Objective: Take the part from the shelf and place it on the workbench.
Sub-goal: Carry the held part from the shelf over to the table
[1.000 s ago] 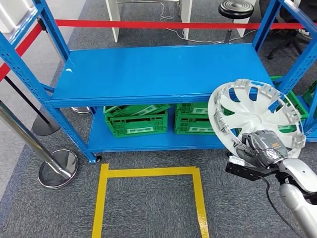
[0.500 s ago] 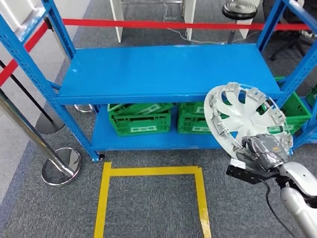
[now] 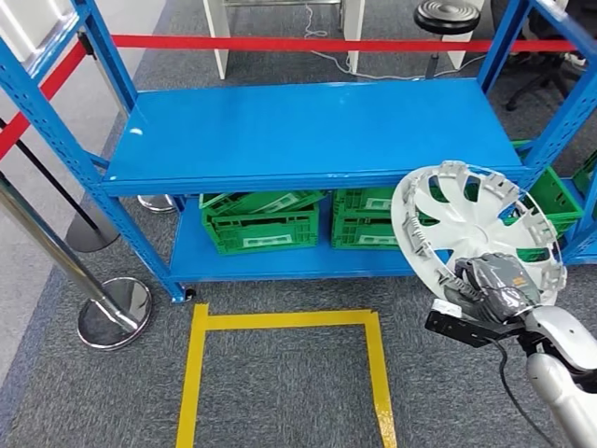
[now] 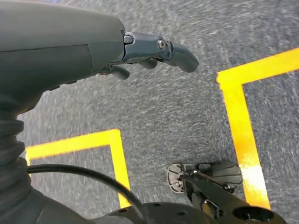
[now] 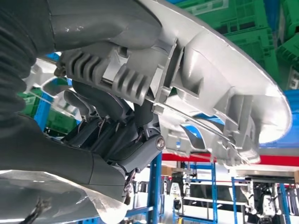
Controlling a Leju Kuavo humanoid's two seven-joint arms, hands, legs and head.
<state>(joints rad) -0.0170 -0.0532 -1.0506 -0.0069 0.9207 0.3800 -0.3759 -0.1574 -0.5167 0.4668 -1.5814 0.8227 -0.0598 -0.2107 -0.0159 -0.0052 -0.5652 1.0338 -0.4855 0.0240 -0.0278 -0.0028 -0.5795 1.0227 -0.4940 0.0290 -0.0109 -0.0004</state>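
The part is a silver wheel cover [image 3: 478, 219] with curved spokes and clips round its rim. My right hand [image 3: 492, 283] grips its near edge and holds it tilted up in front of the right end of the blue shelf [image 3: 310, 131]. From the right wrist camera the wheel cover [image 5: 218, 79] arches over my right hand [image 5: 116, 135], whose dark fingers curl under its rim. My left hand [image 4: 105, 46] hangs over the grey carpet with nothing in it, fingers loosely extended.
Green crates [image 3: 256, 222] stand on the shelf's lower level. A yellow tape rectangle [image 3: 282, 322] marks the carpet in front. A chrome barrier post [image 3: 113, 313] with a round base stands at the left, and a red belt [image 3: 317, 45] runs behind the shelf.
The head view swayed slightly from side to side. The wheel cover has sunk a little in my right hand, and the grip is unchanged.
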